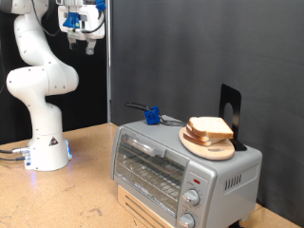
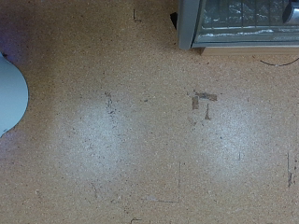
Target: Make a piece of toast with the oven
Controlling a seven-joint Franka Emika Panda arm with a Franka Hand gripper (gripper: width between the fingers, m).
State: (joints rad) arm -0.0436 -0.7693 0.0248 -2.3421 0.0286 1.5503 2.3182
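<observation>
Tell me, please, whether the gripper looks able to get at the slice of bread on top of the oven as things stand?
Probably yes. The piece of toast lies uncovered on a wooden plate atop the oven, with open air above. The gripper hangs high, well toward the exterior view's left.

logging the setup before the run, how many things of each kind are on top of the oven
On the oven, exterior view:
bread slices: at least 2 visible in a stack
wooden plate: 1
blue object: 1
dark upright stand: 1
Total: 4 kinds of thing, at least 5 items
The gripper hangs high at the exterior view's top left, holding nothing.
</observation>
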